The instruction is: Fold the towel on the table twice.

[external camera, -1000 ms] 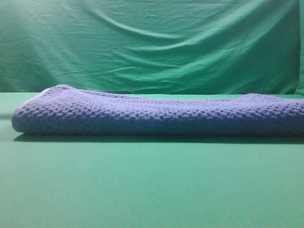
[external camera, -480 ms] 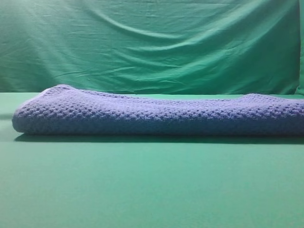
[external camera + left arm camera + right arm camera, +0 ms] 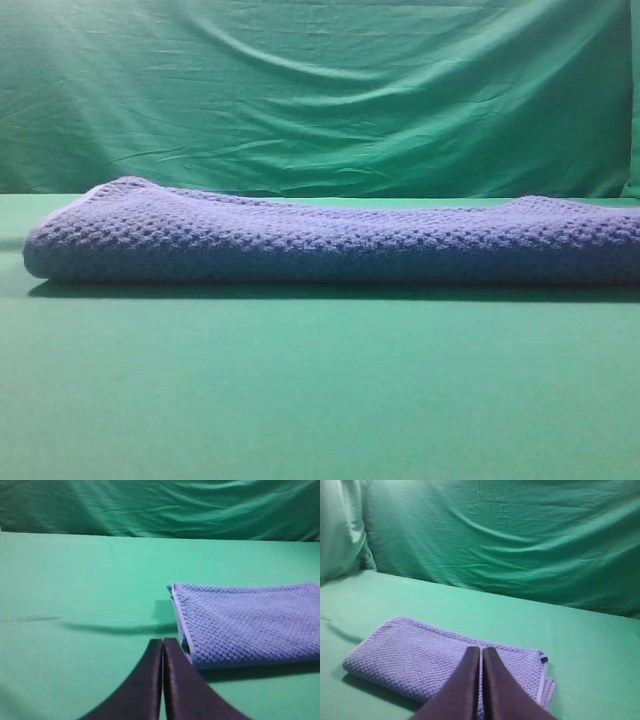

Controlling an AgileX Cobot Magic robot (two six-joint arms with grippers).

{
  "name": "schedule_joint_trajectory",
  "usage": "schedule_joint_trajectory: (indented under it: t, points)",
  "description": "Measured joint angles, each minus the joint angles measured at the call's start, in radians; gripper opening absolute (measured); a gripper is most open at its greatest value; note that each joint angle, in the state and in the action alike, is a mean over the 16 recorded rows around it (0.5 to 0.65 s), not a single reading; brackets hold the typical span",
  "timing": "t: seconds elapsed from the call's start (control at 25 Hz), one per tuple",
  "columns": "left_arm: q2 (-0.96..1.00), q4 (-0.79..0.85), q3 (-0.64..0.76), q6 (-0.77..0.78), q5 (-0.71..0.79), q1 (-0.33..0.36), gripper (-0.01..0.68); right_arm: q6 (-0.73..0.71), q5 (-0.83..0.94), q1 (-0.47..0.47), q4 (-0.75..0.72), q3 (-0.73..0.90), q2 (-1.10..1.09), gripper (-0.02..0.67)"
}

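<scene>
A wrinkled green backdrop cloth (image 3: 320, 100) (creased in long sagging folds) hangs across the whole rear.

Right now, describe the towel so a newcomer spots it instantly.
On the flat green table, before the wrinkled green backdrop, lies one folded cloth. That is the towel: blue-grey, bumpy waffle weave, pale edge trim, the only thing here that isn't green.

The towel (image 3: 330, 240), a thick blue-grey cloth with a bumpy waffle weave, lies folded in a long low bundle across the green tabletop (image 3: 320, 390). Its rounded left end sits near the left edge of the view, and its right end runs out of the picture. A dark shadow lines its near side. Behind it hangs a wrinkled green backdrop cloth (image 3: 320, 100).
</scene>
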Motion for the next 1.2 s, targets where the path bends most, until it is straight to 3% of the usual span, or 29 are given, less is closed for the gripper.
schedule_joint_trajectory:
  t: [0.32,1.2]
  points:
    - [0.0,0.054,0.131,0.0,-0.146,0.0,0.0,0.0,-0.16,0.0,0.011,0.164,0.0,0.0]
    - [0.0,0.059,0.23,0.0,-0.189,0.0,0.0,0.0,-0.23,0.0,0.132,0.268,0.0,0.0]
